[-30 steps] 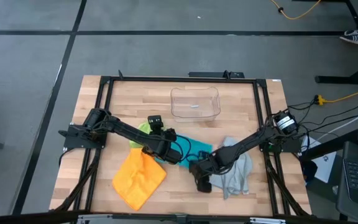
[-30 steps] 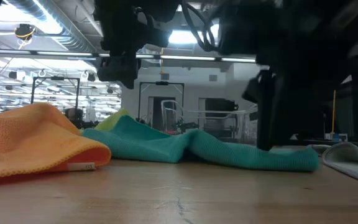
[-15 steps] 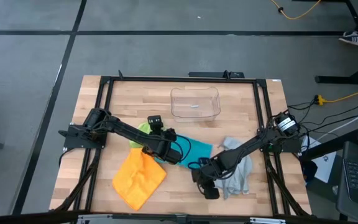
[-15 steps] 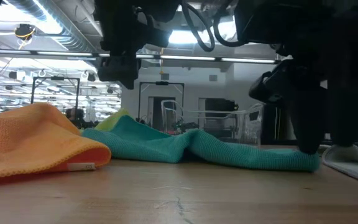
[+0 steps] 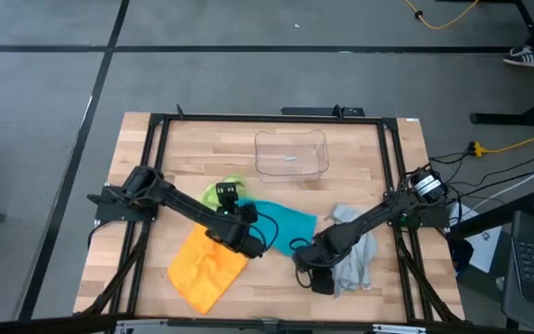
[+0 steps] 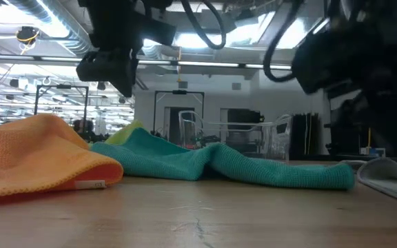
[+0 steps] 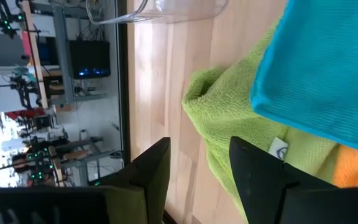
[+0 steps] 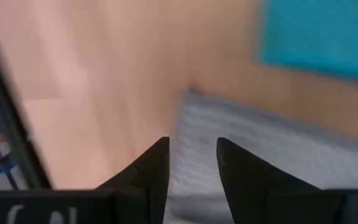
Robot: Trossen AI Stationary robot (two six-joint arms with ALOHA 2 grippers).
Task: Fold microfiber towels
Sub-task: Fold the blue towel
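Four towels lie crumpled on the wooden table. The orange one (image 5: 207, 264) is near the left front, the lime green one (image 5: 219, 190) behind it, the teal one (image 5: 284, 221) in the middle and the pale grey one (image 5: 355, 255) to the right. The teal towel overlaps the green one (image 7: 241, 118). My left gripper (image 5: 248, 243) is open above the green towel; its wrist view (image 7: 197, 180) shows it holds nothing. My right gripper (image 5: 315, 276) is open above the grey towel's left edge (image 8: 260, 162).
A clear plastic bin (image 5: 291, 153) stands at the table's far middle. A black frame (image 5: 156, 139) runs around the tabletop. Bare wood shows at the front middle, between the orange and grey towels.
My left gripper has moved toward the table's near edge, over the green towel. My right gripper has moved toward the table's right edge, from the teal towel's end toward the grey towel. The towels have not moved.
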